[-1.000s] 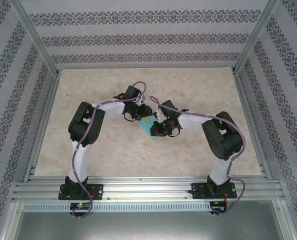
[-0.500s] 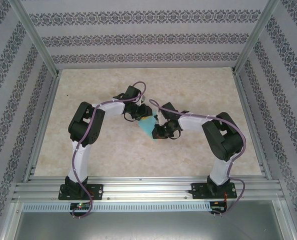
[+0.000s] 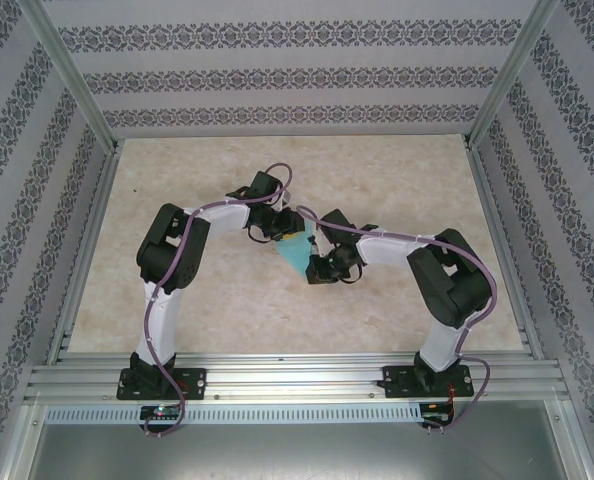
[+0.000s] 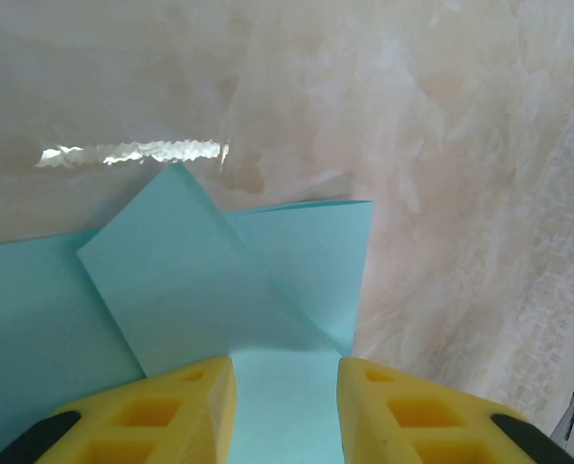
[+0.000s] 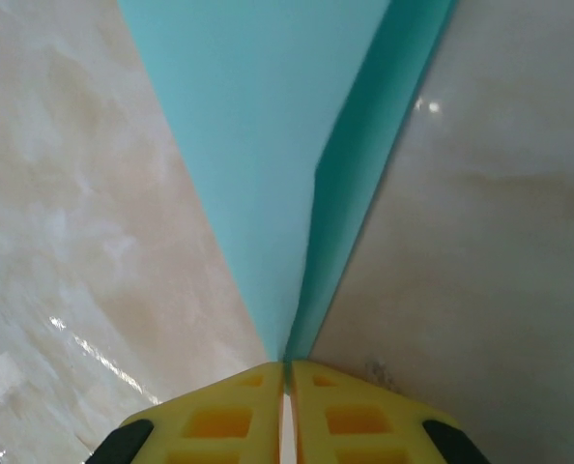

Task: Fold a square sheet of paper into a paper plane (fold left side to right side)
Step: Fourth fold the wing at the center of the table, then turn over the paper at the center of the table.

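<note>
Lately the right hand (image 5: pixel 289 367) has slid a short way along the sheet of paper (image 3: pixel 297 254), back toward its own arm's base, and now sits at the sheet's pointed end. Its fingers are pressed together on the folded edge there. The turquoise layers run straight ahead of the fingertips, one lying flat and the other standing up in shadow. The left hand (image 4: pixel 287 372) has not shifted. Its fingers stand apart, and the sheet lies flat between and ahead of them with a corner flap folded over. Whether they press it to the counter (image 3: pixel 407 180) I cannot tell. I judge the right hand is running down the crease to sharpen it, so the left-to-right fold looks nearly set.
</note>
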Robot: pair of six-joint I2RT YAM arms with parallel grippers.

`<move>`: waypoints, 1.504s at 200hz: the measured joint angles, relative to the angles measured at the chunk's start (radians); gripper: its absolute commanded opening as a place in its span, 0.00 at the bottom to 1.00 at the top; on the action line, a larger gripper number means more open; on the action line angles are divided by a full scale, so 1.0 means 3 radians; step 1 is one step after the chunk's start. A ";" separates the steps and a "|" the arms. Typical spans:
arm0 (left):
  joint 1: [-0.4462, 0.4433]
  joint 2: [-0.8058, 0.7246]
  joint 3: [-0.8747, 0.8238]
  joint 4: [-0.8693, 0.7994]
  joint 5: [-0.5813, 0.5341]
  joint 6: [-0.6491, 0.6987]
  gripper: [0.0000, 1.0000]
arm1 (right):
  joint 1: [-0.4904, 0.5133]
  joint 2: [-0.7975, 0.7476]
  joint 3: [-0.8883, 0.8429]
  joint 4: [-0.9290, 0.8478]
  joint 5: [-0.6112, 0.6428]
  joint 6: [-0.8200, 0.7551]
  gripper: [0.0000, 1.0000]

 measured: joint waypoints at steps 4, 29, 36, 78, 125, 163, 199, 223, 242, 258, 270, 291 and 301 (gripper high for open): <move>0.0000 0.0000 0.0000 0.0000 0.0005 0.0000 0.37 | 0.0000 -0.0018 -0.0017 -0.0003 0.0000 0.0000 0.12; 0.0005 -0.0008 0.0013 -0.0001 0.0046 0.0003 0.42 | -0.0034 -0.0214 -0.0146 -0.0128 -0.0004 0.0003 0.13; 0.0005 -0.0011 0.0022 -0.0009 0.0057 0.0004 0.43 | -0.0060 -0.0296 -0.0173 -0.0141 -0.0003 0.0004 0.14; 0.0037 -0.0118 0.0078 -0.0187 0.0165 0.0027 0.55 | -0.0364 -0.0910 -0.0259 0.0025 0.0042 0.0028 0.20; 0.0304 -0.0726 -0.0109 -0.0118 0.0299 0.0003 0.60 | -0.0585 -0.1475 -0.0591 0.0451 0.0225 0.0118 0.35; 0.0385 -0.0773 -0.0468 0.0245 0.0436 -0.0156 0.57 | -0.0721 -0.1798 -0.0853 0.0832 0.0271 0.0203 0.39; 0.0327 -0.0416 -0.0598 0.0476 0.0562 -0.0341 0.51 | -0.0758 -0.1831 -0.0946 0.1012 0.0251 0.0256 0.39; 0.0284 -0.0270 -0.0579 0.0556 0.0609 -0.0407 0.49 | -0.0758 -0.1837 -0.0971 0.1039 0.0231 0.0287 0.39; 0.0266 -0.0224 -0.0524 0.0603 0.0627 -0.0437 0.48 | -0.0758 -0.1872 -0.1002 0.1041 0.0220 0.0299 0.39; 0.0243 -0.0164 -0.0456 0.0656 0.0635 -0.0455 0.45 | -0.0778 -0.1919 -0.1020 0.1040 0.0202 0.0306 0.40; 0.0223 -0.0112 -0.0426 0.0698 0.0646 -0.0479 0.43 | -0.0793 -0.1960 -0.1031 0.1041 0.0191 0.0309 0.40; 0.0205 -0.0053 -0.0374 0.0716 0.0682 -0.0505 0.37 | -0.0819 -0.2023 -0.1058 0.1053 0.0179 0.0319 0.41; 0.0196 -0.0036 -0.0359 0.0717 0.0685 -0.0519 0.32 | -0.0824 -0.2049 -0.1068 0.1054 0.0172 0.0334 0.43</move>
